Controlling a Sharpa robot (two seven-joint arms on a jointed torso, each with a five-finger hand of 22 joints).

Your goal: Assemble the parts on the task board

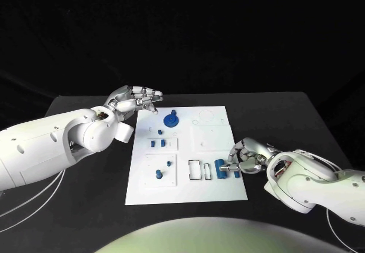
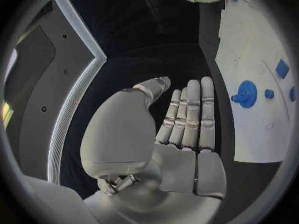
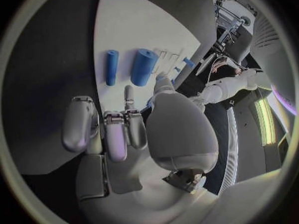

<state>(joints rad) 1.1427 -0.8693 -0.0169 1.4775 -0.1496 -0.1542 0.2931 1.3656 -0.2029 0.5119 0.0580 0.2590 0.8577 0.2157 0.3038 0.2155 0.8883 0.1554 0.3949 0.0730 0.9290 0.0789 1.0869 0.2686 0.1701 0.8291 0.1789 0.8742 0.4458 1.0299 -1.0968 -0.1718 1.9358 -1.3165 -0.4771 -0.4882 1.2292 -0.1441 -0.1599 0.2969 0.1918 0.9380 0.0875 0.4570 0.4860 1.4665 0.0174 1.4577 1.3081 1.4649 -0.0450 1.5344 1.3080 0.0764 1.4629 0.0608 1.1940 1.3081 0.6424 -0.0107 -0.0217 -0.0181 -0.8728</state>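
The white task board (image 1: 190, 184) lies in the middle of the black table. A blue gear (image 1: 172, 121) (image 2: 247, 93) stands near its far end, and small blue parts (image 1: 158, 142) sit in the panels nearer me. My left hand (image 1: 137, 99) (image 2: 187, 129) hovers by the board's far left corner, fingers straight and together, holding nothing. My right hand (image 1: 243, 159) (image 3: 143, 134) is at the board's right edge with its fingers curled. A thin blue cylinder (image 3: 111, 67) and a thick one (image 3: 143, 67) (image 1: 220, 169) lie on the board just beyond its fingertips. A sliver of blue shows between thumb and finger; I cannot tell whether it is held.
Bare black table surrounds the board on both sides. Outlined rectangular slots (image 1: 196, 169) sit left of the cylinders. The board's far right panel (image 1: 207, 118) carries faint outlines and no blue parts.
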